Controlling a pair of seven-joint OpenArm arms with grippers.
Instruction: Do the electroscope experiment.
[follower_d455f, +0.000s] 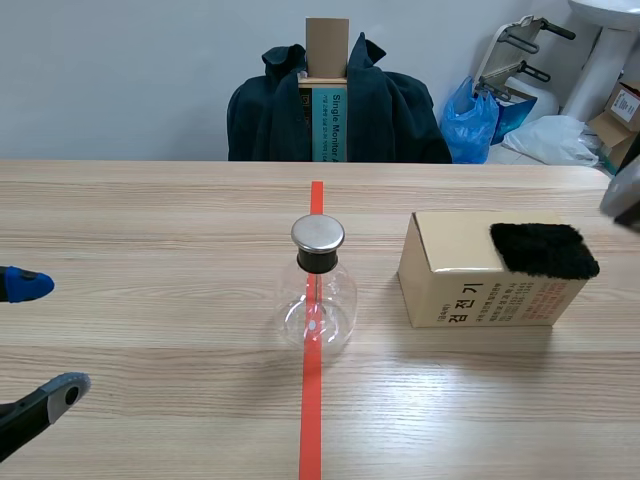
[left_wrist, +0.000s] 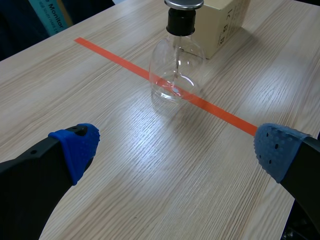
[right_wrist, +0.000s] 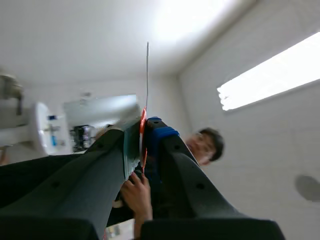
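The electroscope (follower_d455f: 318, 295) stands on the worktop (follower_d455f: 140, 230), empty left jaws wide open near it, and the right jaws (clamped on a thin strip (right_wrist: 147, 75), aimed ceilingward) should rub it briskly on the fur (follower_d455f: 543, 250) right of the electroscope.

Dark fabric jacket (follower_d455f: 390, 110): teal book (follower_d455f: 328, 125) at its centre, blue plastic bag (follower_d455f: 470, 120) just R, light wood counter (follower_d455f: 150, 230) in front.

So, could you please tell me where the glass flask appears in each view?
Scene view: flask at the middle, left of the cardboard box.
Left wrist view: flask ahead of the open left gripper, box behind it.
Right wrist view: not in it; right gripper shut on a thin strip.
Shared landmark: the orange tape line under the flask.
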